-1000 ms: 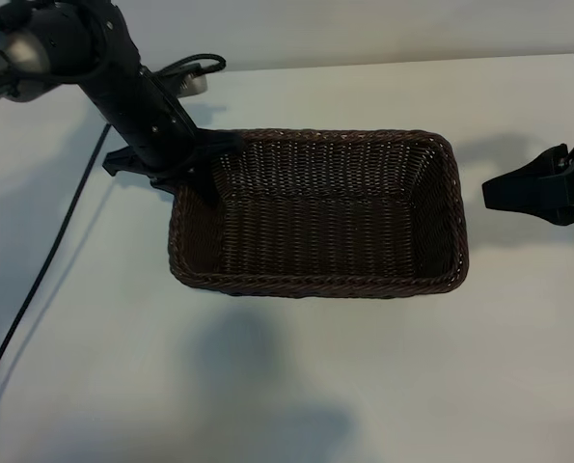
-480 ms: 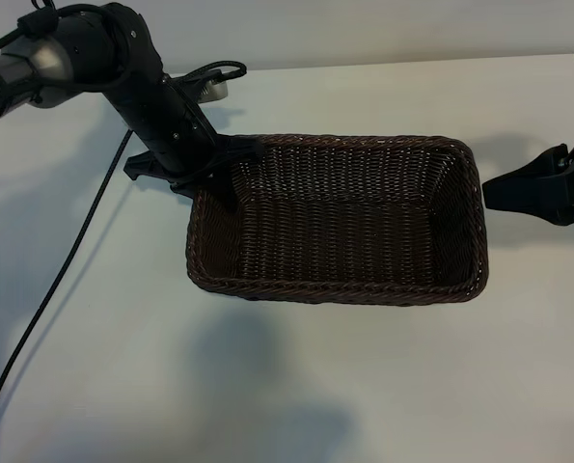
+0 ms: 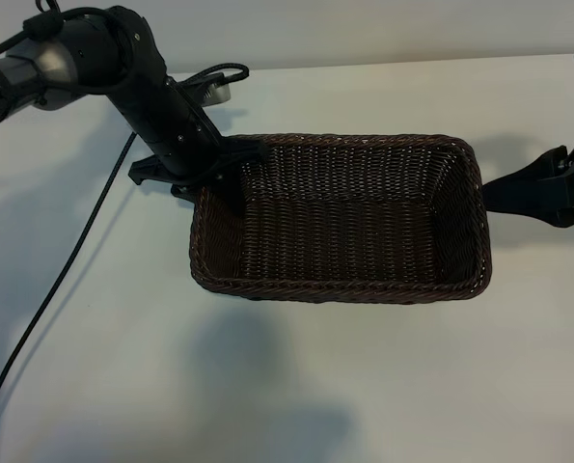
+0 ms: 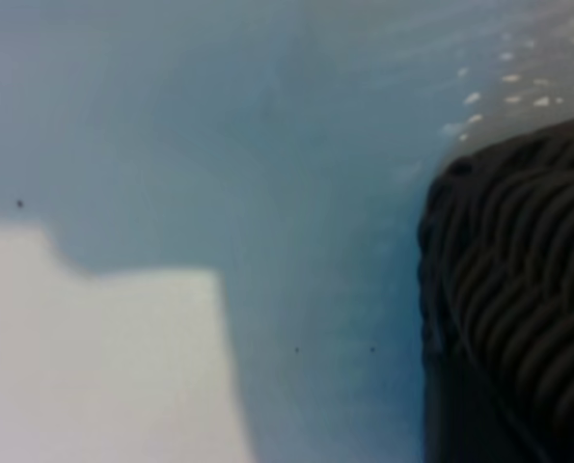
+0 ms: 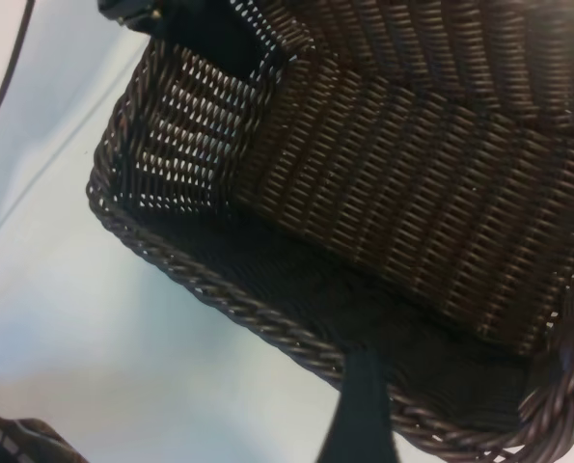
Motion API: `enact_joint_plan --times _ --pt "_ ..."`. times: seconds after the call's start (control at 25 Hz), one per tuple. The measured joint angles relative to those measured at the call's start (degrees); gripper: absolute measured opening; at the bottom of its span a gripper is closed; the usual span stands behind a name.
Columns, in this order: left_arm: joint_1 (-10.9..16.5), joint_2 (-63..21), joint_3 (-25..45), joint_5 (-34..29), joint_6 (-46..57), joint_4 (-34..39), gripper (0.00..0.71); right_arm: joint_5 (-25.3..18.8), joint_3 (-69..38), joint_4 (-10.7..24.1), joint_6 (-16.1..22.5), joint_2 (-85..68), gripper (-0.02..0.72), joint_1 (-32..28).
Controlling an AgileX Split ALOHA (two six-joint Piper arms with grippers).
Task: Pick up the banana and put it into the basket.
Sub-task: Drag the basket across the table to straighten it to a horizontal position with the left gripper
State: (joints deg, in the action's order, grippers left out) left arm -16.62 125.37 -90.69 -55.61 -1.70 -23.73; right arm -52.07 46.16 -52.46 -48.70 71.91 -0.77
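The basket (image 3: 340,220) sat on the white table (image 3: 287,386), its floor bare; no banana appeared in any view. The left gripper (image 3: 224,169) was at the basket's far left corner, one finger reaching inside the wall and one outside; whether it pinched the wicker could not be told. The right gripper (image 3: 533,193) hovered just beside the basket's right end, apart from the rim, its jaws spread and holding nothing. A black cable (image 3: 55,280) trailed across the table at the left.
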Motion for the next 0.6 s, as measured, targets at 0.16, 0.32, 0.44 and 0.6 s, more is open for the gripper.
enact_joint_plan --times 0.16,0.32,0.44,0.6 --pt "0.0 0.3 0.0 -0.9 1.2 0.8 0.538 -0.1 0.0 0.0 0.0 0.0 0.594 0.0" --pt "0.0 0.2 0.0 -2.4 1.7 2.3 0.579 -0.2 0.0 0.0 0.0 0.0 0.594 0.0" --pt "0.0 -0.6 0.0 -2.7 1.7 2.5 0.576 -0.2 0.0 0.0 0.0 0.0 0.594 0.0" --pt "0.0 -3.0 0.0 -3.6 1.7 2.6 0.575 -0.2 0.0 0.0 0.0 0.0 0.594 0.0"
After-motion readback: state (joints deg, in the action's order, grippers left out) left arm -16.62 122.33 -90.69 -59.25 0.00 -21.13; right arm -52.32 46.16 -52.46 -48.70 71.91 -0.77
